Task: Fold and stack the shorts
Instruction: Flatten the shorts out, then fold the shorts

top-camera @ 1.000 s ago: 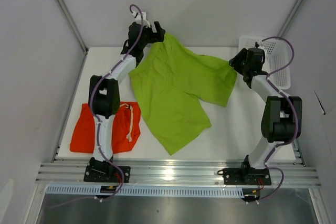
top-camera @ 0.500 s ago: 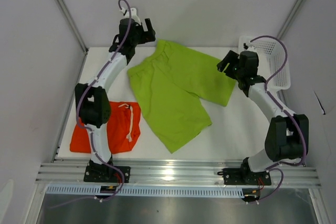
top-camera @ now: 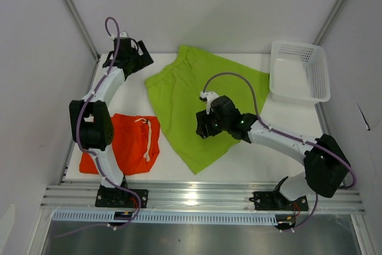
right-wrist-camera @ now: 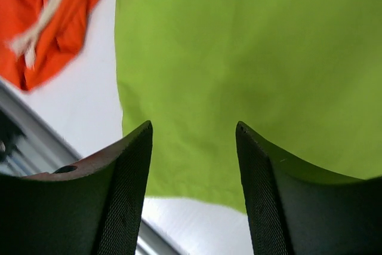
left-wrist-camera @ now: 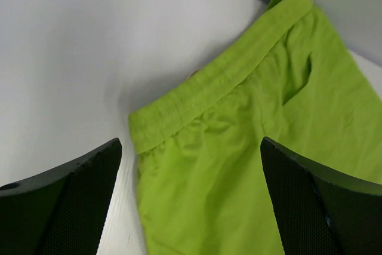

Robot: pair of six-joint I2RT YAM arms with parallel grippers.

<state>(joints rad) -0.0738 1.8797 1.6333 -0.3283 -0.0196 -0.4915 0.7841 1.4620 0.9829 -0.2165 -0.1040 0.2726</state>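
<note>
Fingers on left spread wide, empty, near lime green shorts waistband; fingers on right half open above same shorts, empty too.

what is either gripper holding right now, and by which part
Nothing is held. The left gripper stands open near the waistband of the lime green shorts, and the right gripper hangs open above one leg.

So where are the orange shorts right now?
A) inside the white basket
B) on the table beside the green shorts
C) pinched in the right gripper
B: the orange shorts lie on the table just left of the green shorts, far from the basket, and the right gripper is open with nothing in it.
</note>
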